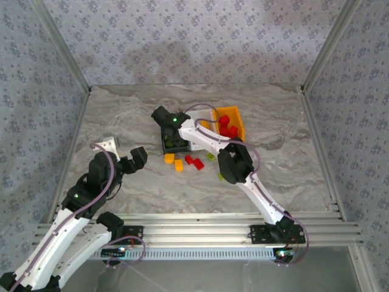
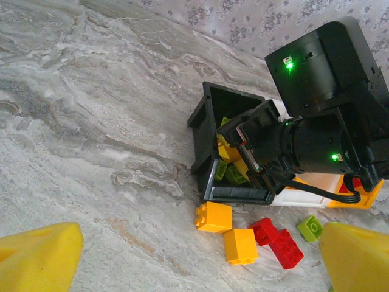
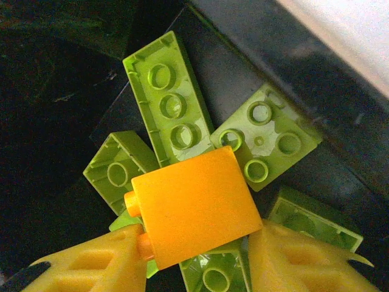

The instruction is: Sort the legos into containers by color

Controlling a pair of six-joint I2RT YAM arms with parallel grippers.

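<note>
My right gripper reaches down into the black bin and is closing on a yellow-orange brick. This brick lies on several lime green bricks. From above, the right gripper covers that bin. On the table in front of the bin lie two yellow-orange bricks, two red bricks and a green brick. A white bin sits between the black bin and the orange-yellow bin, which holds red bricks. My left gripper is open, left of the loose bricks, with nothing between its fingers.
Another green brick lies beside the right arm's elbow. A small white piece sits on the left arm. Patterned walls and metal rails fence the marble table on three sides.
</note>
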